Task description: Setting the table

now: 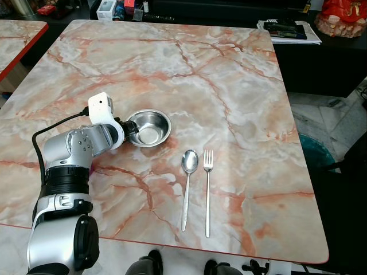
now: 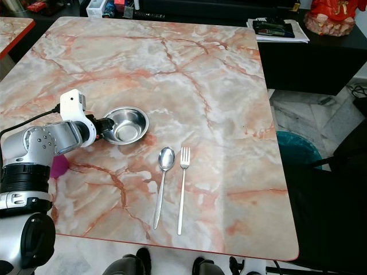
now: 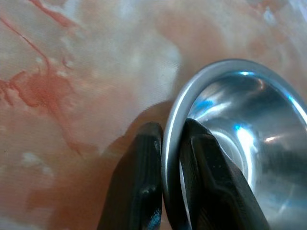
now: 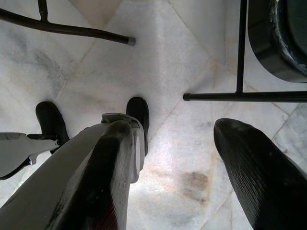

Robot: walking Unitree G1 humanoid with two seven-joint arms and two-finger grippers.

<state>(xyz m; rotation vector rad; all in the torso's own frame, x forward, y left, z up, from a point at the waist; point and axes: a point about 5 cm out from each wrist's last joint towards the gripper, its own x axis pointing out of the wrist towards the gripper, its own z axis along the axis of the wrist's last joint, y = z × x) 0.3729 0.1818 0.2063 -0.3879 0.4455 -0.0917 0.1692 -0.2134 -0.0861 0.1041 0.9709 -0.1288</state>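
Reaching across the table (image 1: 241, 103), left gripper (image 3: 168, 158) is pinching the steel bowl (image 1: 148, 128) rim, forearm level; right gripper (image 4: 187, 163) is hanging spread above floor.

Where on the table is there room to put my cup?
Bare table lies beyond the bowl and right of the fork. It's crowded by the bowl, where the left tool pinches its rim, and around the spoon.

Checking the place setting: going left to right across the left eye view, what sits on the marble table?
Left claw shut on the bowl's rim → steel bowl → spoon → fork.
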